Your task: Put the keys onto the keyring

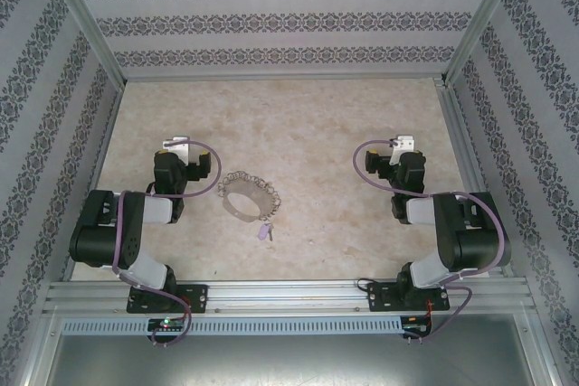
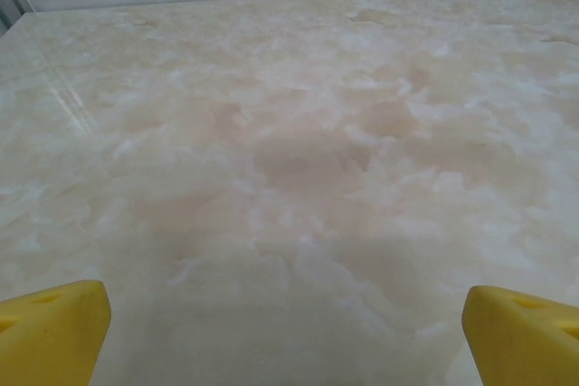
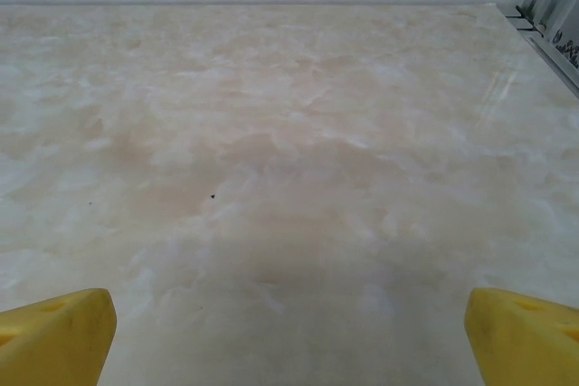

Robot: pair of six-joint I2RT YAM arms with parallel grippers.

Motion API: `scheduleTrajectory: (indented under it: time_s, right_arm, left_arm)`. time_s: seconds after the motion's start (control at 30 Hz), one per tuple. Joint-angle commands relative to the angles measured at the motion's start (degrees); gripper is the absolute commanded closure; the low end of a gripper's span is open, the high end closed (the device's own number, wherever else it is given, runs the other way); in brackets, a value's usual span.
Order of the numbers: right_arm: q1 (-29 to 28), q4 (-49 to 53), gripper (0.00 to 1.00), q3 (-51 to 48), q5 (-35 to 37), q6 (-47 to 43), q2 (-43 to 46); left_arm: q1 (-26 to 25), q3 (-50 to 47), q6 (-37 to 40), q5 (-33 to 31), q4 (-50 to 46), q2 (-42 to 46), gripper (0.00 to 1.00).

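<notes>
The keyring [image 1: 237,208], a thin grey-beige hoop fringed with small silvery pieces, lies flat on the table between the arms, nearer the left one. Just off its near right rim lies the small key with its lilac-white tag [image 1: 265,231]; I cannot tell whether it touches the ring. My left gripper [image 1: 175,145] sits left of the ring, reaching forward from its arm. In the left wrist view its yellow fingertips [image 2: 50,332] stand far apart over bare table, open and empty. My right gripper [image 1: 403,144] is far right of the ring, its yellow fingertips [image 3: 54,336] also wide apart and empty.
The pale marbled tabletop [image 1: 298,124] is enclosed by patterned walls [image 1: 271,15] on three sides, with metal posts at the back corners. An aluminium rail [image 1: 289,296] carrying both arm bases runs along the near edge.
</notes>
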State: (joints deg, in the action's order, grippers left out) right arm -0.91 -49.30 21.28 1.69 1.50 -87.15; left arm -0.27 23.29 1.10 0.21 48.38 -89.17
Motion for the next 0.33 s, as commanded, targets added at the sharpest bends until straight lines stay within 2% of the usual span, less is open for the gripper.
scheduleTrajectory:
  time_s: [0.0,0.3]
  right_arm:
    - [-0.3,-1.8,0.02,0.9,0.9,-0.1,0.6]
    - [0.5,-2.2,0.02,0.5,-1.1,0.1,0.9]
  left_arm:
    - [0.5,0.7,-1.1,1.6,-1.1,-0.3,0.00]
    - [0.6,0.7,-1.1,1.7,-1.2,-0.3,0.00]
